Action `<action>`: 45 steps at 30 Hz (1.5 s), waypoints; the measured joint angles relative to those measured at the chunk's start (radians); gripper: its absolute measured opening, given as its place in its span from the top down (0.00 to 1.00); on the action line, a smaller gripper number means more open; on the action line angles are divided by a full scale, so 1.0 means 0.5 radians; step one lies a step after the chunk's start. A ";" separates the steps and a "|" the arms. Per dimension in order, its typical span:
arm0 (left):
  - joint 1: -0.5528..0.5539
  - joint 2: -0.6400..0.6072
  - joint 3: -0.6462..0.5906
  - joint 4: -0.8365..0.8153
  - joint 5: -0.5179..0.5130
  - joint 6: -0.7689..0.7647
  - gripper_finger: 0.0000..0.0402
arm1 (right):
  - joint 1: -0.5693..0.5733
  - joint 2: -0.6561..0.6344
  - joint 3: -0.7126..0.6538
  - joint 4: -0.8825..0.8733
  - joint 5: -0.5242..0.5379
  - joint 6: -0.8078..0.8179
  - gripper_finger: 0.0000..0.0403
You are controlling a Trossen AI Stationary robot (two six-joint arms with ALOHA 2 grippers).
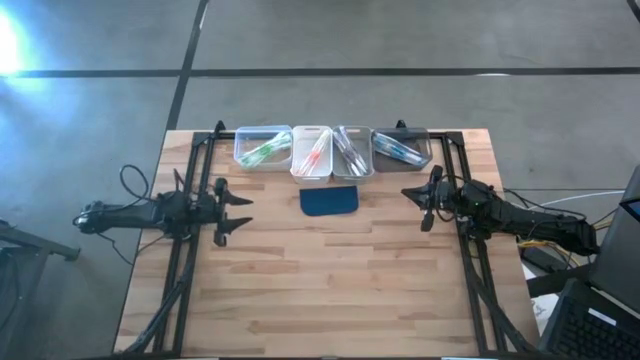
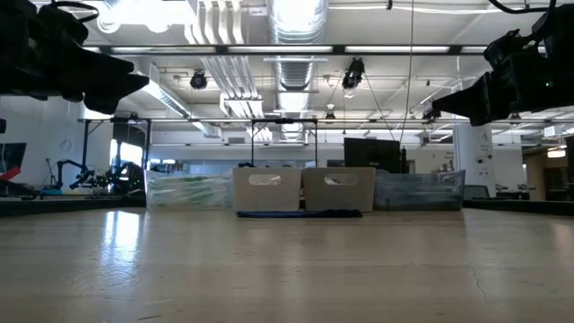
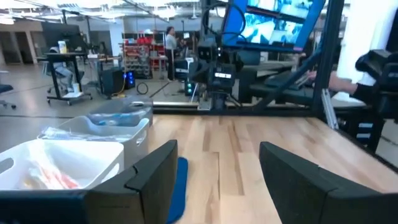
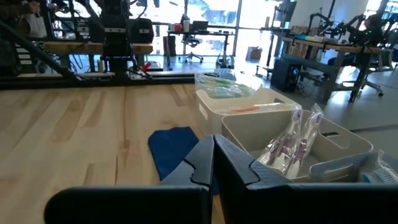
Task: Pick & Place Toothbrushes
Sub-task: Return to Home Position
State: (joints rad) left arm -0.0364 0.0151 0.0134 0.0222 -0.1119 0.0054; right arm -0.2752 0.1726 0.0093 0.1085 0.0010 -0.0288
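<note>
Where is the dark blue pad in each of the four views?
High view: pad at mid-table, beside the bins.
Low view: pad, a thin strip before the middle bins.
Left wrist view: pad partly behind a finger.
Right wrist view: pad beside the bins.
Landmark: the white bin.

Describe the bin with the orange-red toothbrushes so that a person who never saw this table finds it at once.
From above, four bins stand in a row along the wooden table's far edge, behind a dark blue pad. The white bin is second from the left. It alone holds orange-red toothbrushes; its left neighbour is clear with green ones, its right neighbour opaque with violet ones.
</note>
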 joint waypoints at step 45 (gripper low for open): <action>0.001 0.020 -0.007 0.036 -0.005 0.041 0.42 | 0.000 0.000 0.001 0.000 0.000 0.000 0.98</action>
State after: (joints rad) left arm -0.0360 0.0250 0.0097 0.0402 -0.1143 0.0257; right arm -0.2752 0.1726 0.0097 0.1085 0.0010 -0.0286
